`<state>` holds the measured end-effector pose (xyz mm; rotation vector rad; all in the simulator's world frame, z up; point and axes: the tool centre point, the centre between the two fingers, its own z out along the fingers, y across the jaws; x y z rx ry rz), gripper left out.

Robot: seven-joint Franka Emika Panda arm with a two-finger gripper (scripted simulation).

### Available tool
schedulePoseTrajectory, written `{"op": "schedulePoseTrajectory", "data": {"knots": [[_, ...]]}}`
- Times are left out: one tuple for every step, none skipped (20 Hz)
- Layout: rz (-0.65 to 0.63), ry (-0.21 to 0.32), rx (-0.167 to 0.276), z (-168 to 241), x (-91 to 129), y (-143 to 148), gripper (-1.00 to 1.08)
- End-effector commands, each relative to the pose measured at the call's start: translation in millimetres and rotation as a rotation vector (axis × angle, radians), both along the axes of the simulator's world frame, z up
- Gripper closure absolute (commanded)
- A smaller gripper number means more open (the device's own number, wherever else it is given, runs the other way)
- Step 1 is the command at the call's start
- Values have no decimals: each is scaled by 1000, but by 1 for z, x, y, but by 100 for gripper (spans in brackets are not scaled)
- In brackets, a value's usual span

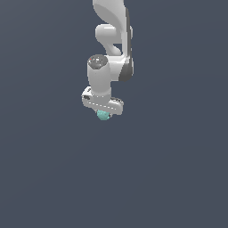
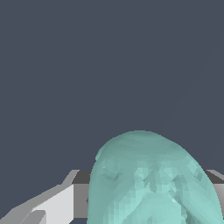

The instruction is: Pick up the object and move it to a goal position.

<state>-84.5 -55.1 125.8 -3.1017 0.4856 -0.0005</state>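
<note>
The object (image 1: 103,115) is a small teal, lumpy ball tucked just under the white gripper (image 1: 103,113) in the exterior view. Only its lower part shows there; the hand hides the rest. In the wrist view the object (image 2: 151,181) fills the near part of the picture, sitting between grey-white fingers (image 2: 48,205). The gripper is shut on the object. The white arm reaches down from the upper middle of the exterior view, and the ball hangs over the flat dark surface.
A plain dark blue-grey ground (image 1: 169,169) surrounds the arm on all sides. No other object, container or edge shows in either view.
</note>
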Motion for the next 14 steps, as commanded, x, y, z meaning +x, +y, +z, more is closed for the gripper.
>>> {"op": "schedulePoseTrajectory", "data": {"knots": [[0, 0, 1, 17, -8, -27, 108], [0, 0, 1, 24, -10, -38, 108], [0, 0, 1, 31, -13, -49, 108], [0, 0, 2, 38, -15, -60, 108], [0, 0, 2, 45, -18, -71, 108], [0, 0, 2, 51, -20, -81, 108], [0, 0, 2, 58, -23, -92, 108], [0, 0, 2, 65, -25, -103, 108], [0, 0, 2, 71, -28, -113, 108], [0, 0, 1, 77, -30, -122, 108], [0, 0, 1, 83, -32, -132, 108], [0, 0, 0, 89, -33, -140, 108], [0, 0, 0, 94, -35, -149, 108], [0, 0, 0, 98, -36, -156, 108]]}}
